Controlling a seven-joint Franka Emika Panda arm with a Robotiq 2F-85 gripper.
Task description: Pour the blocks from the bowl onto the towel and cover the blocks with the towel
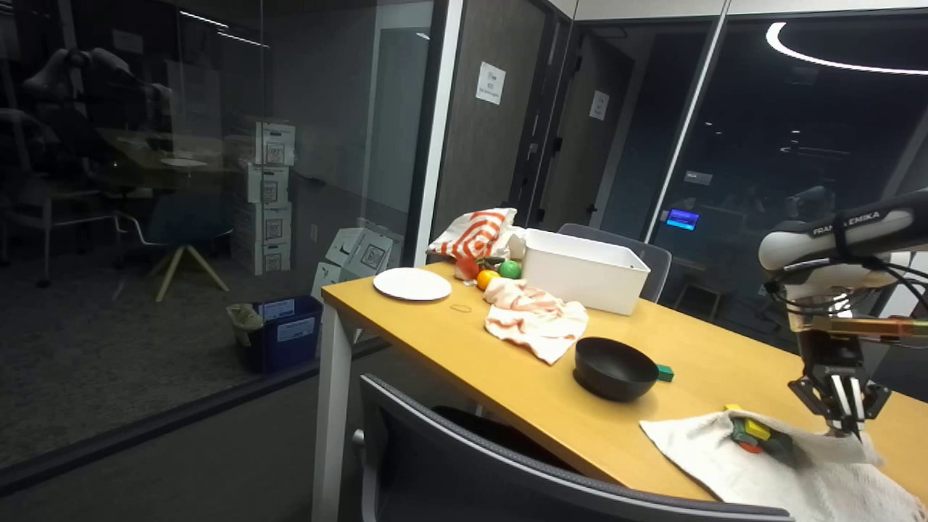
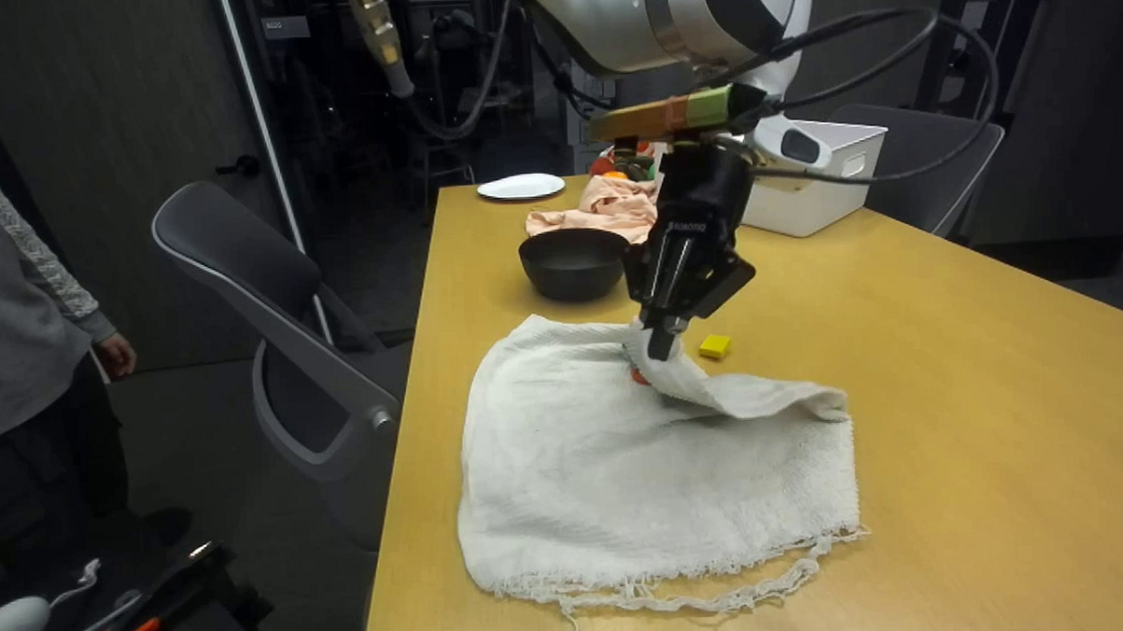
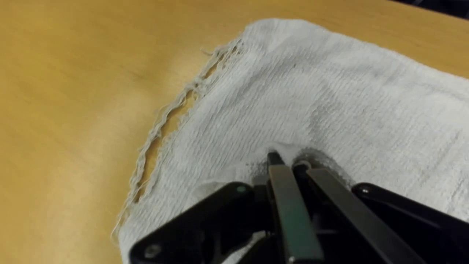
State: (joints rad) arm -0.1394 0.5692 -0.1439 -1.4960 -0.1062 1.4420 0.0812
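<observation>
One white, roughly rectangular cloth towel (image 2: pixel 623 481) lies at lower centre in an exterior view, its upper fold pinched in the black two-fingered metal claw (image 2: pixel 665 337). It should handle light and limp; the doubled edge likely grips best.

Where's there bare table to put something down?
Widest in an exterior view: table right of the white towel, toward the white bin. Narrower: the edge strip from plate to bowl, beside peach cloth. Crowded: the pincer at the towel's fold by blocks, and around the bag.
</observation>
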